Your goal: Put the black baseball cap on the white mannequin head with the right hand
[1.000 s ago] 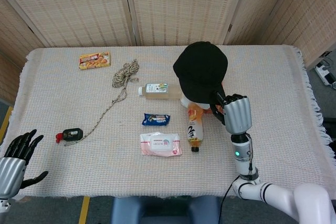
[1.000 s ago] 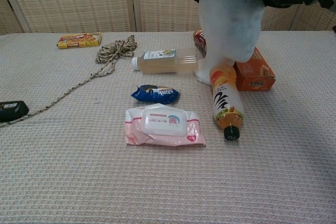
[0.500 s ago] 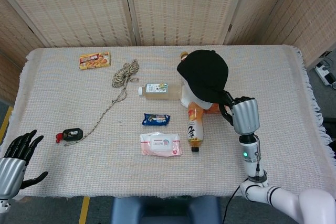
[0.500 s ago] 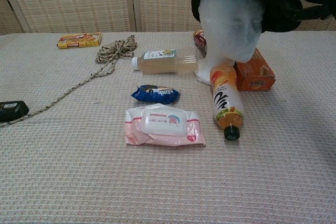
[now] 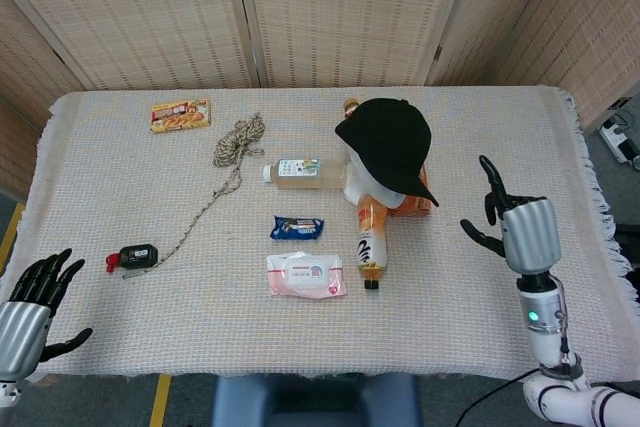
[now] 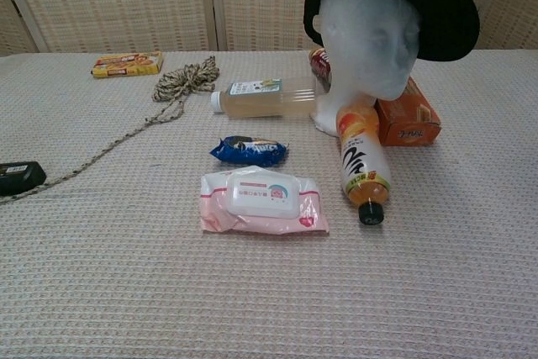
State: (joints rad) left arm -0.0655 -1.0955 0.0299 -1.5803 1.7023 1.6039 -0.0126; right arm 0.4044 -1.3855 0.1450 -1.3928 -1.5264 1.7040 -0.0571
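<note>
Cap seated on head, right hand clear

Cap [image 5: 387,143] sits on the mannequin head [image 6: 370,48], brim angled to the right and near. Right hand [image 5: 518,227] hovers well right of it, fingers apart, holding nothing. Left hand [image 5: 28,303] at the bench's near-left corner, fingers spread. Placement judged complete.

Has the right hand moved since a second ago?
Yes. The right hand has let go of the cap and drawn back rightward, away from the mannequin head.
</note>
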